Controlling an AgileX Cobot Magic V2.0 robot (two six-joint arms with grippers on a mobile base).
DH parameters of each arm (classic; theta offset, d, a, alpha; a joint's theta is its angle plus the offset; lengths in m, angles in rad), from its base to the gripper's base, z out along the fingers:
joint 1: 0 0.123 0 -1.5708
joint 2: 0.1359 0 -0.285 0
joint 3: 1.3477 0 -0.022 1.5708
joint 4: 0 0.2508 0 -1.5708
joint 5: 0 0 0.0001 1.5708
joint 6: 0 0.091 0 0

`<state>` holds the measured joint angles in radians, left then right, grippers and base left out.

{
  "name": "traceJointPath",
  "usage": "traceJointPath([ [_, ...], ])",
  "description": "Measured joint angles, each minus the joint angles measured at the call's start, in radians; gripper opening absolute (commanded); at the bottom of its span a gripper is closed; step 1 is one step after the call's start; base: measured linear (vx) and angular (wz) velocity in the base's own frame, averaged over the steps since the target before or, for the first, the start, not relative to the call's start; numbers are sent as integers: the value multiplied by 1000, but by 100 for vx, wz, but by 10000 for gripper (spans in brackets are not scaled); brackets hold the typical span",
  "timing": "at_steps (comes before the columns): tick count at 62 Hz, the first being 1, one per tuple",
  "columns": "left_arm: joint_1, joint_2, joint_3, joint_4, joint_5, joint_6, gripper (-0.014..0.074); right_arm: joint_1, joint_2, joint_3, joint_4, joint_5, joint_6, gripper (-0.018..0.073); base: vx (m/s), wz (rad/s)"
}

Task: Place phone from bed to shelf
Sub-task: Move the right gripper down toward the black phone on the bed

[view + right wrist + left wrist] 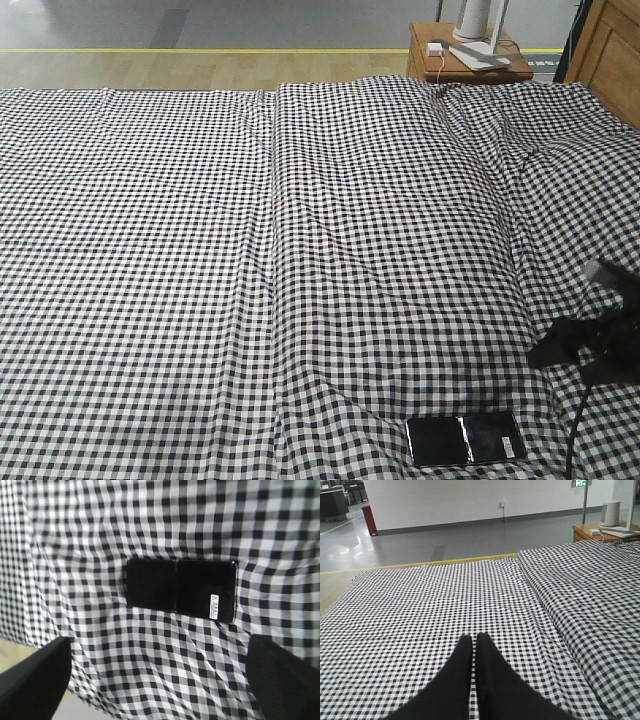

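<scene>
1. The phone (pixel 465 439) lies flat on the bed (pixel 200 250), screen up, close to the bed's near edge on the right side.
2. A white barcode sticker (pixel 213 605) sits near one end of the phone.
3. The right hand (pixel 159 642) hovers above the phone with its fingers (pixel 35 675) spread wide, touching nothing.
4. The left hand (pixel 472 637) is held nearly level, pointing out across the bed, well apart from the phone, its fingers pressed together with nothing between them.

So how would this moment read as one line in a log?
phone: flat on bed | right claw: open, near phone, not touching | left claw: shut, empty
</scene>
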<state>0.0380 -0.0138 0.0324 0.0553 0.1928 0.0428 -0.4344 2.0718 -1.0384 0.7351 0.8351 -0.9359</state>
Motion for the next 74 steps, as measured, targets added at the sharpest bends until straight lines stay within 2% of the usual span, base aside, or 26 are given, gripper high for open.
traceJointPath([
  [8,0,0,0,0,0,0,1,0,105,-9,15,-32,-69,650,0,0],
  [18,0,0,0,0,0,0,1,0,236,-88,21,-34,-89,643,0,0],
  [39,0,0,0,0,0,0,1,0,459,-289,26,99,-92,631,0,0],
  [74,0,0,0,0,0,0,1,0,596,-405,53,124,-102,613,0,0],
])
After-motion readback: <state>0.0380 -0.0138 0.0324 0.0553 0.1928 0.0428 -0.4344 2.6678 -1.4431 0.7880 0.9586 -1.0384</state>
